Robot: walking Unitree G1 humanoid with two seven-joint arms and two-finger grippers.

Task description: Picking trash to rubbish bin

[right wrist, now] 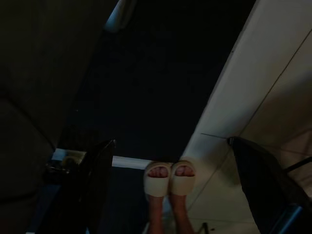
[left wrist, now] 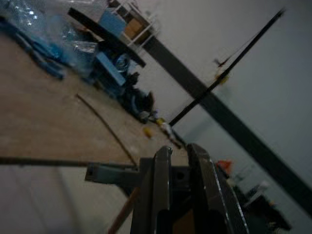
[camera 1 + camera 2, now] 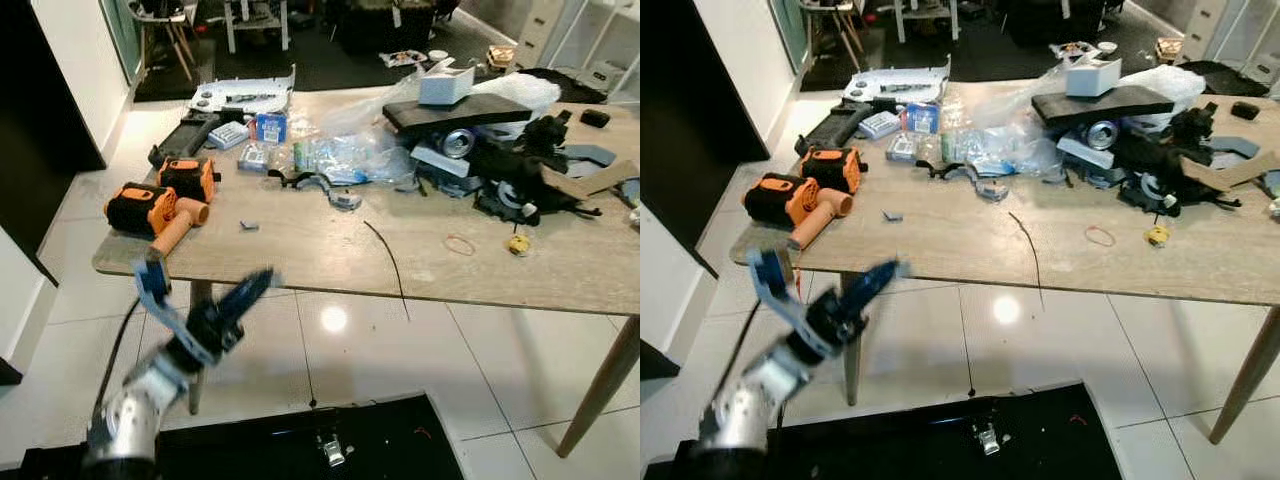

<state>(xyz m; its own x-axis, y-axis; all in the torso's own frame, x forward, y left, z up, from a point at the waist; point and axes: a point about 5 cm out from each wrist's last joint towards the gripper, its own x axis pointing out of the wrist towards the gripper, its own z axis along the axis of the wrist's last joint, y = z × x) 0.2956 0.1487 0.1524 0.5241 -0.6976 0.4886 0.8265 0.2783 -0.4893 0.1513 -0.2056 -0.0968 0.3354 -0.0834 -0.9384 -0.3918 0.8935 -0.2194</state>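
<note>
Hovering at seven o'clock before the table (image 3: 300, 265), the left gripper (image 3: 205, 290) has its jaws nearly closed; trash, including a crumpled plastic wrap (image 3: 350, 155), litters the tabletop toward one o'clock. The right gripper (image 1: 170, 195), jaws spread, hangs over a person's slippered feet (image 1: 170, 178).

You have a long wooden bench (image 3: 300, 250) on slim angled legs just ahead of the left tool (image 3: 205, 300), its near edge above it. Glossy pale floor tiles (image 3: 400, 350) run under the bench, with a bright lamp glare (image 3: 333, 318) to the tool's right. A white wall (image 3: 85, 60) and dark doorway (image 3: 30, 110) stand on the tool's left. Beyond the bench, chair legs (image 3: 180, 40) rest on a dark floor (image 3: 320, 60), with white shelving (image 3: 590, 40) far right.
</note>
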